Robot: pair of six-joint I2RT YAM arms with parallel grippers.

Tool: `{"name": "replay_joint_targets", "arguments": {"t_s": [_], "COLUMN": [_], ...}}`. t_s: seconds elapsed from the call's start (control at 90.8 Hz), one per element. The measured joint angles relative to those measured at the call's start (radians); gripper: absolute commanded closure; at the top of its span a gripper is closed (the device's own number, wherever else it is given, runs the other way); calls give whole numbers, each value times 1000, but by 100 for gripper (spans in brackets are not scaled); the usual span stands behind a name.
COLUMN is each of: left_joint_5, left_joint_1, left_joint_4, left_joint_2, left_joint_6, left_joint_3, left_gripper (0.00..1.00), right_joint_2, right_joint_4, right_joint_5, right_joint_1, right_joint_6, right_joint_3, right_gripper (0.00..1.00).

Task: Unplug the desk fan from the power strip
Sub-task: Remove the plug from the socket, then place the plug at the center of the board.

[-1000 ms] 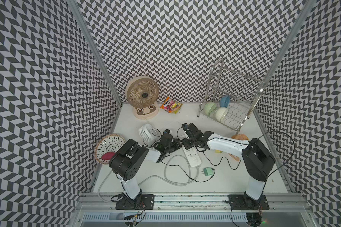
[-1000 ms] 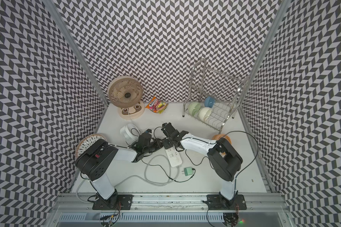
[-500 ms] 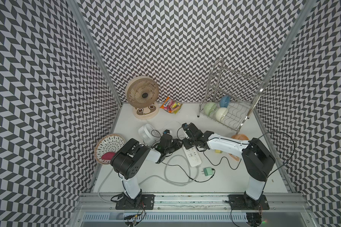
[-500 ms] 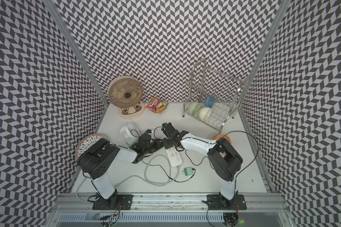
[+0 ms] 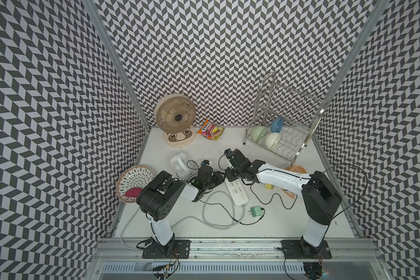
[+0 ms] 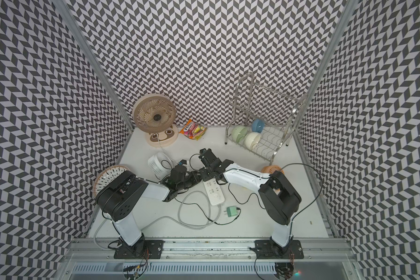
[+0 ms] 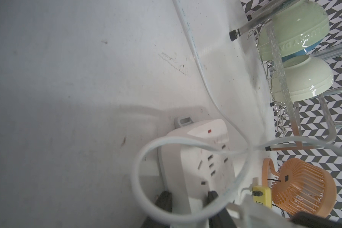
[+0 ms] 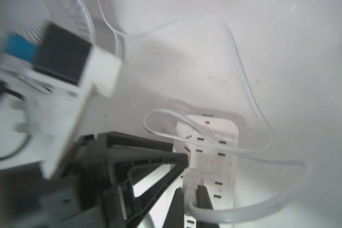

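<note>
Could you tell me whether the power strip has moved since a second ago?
No: the power strip lies just where it was beside the green adapter.

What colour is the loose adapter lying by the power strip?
Mint green; the adapter shows best in a top view.

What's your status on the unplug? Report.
Left end effector part open at the power strip. Right end effector shut on the white plug, plug just pulled out. Thin white cable looped over the sockets.
</note>
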Motion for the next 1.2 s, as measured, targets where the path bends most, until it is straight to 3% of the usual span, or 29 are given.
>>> {"name": "replay_joint_targets", "arguments": {"t_s": [0.209,0.375,0.562,0.76,0.826,1.002,1.102,1.201], "left_joint_5": [-4,-6,-32,-92,-117,-186,-241,-310], "left_joint_1": [-2,-4,-11,-28,-37,-44,-43,-31], "left_joint_4": [0,-24,-146,-386,-467,-615,-667,-701], "left_joint_2": [1,-5,-48,-135,-171,-336,-461,-582], "left_joint_6": [0,11,65,121,135,164,184,204], "left_joint_3": [1,17,57,100,113,121,124,125], "left_gripper": [63,55,47,40,38,30,20,7], "right_joint_2": [-68,-45,115,321,381,426,357,179], "right_joint_4": [84,114,181,295,318,307,266,203], "right_joint_5": [13,31,-56,-166,-208,-246,-213,-159], "right_joint_1": [-13,-53,-146,-187,-187,-189,-199,-227], "right_joint_6": [7,14,21,12,6,-11,-28,-51], "right_joint_3": [60,89,231,312,327,328,295,185], "right_gripper": [100,100,91,82,72,32,10,1]}}
